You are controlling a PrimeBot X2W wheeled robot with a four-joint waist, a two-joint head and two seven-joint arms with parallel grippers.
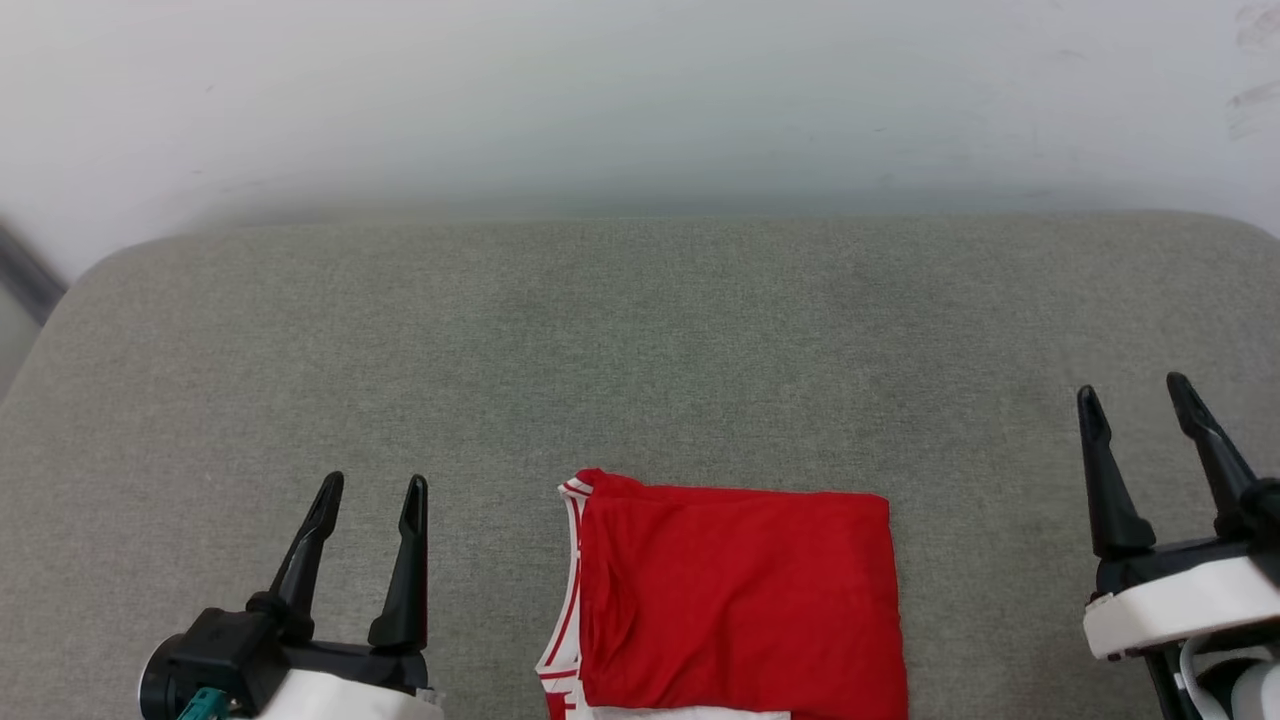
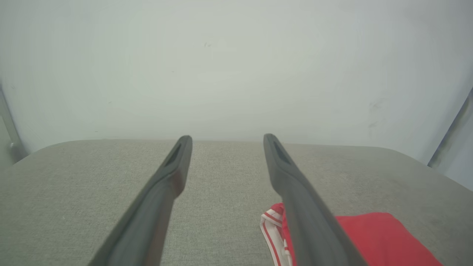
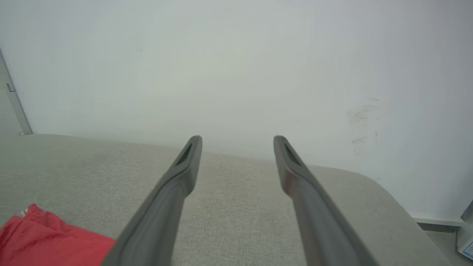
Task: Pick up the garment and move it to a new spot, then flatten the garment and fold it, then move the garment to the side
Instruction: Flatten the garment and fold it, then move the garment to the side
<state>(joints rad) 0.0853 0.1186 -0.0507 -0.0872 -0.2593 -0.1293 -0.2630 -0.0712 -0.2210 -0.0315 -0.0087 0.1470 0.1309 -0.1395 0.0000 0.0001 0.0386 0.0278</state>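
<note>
Pale wall [image 1: 640,100] backs a grey-green upholstered surface [image 1: 640,330]. Near its front edge, left of centre, the left gripper [image 1: 374,483] hovers with jaws spread wide and empty. The garment [image 1: 740,600] lies folded into a red rectangle at the middle of the front edge. Toward the right edge, the right gripper [image 1: 1133,387] is likewise wide and empty. Folding looks done, so shifting it aside seems next: pinch both sides through all layers and slide low. The left wrist view shows the striped trim [image 2: 271,229] close up; the right wrist view adds wall scuffs [image 3: 364,114].
</note>
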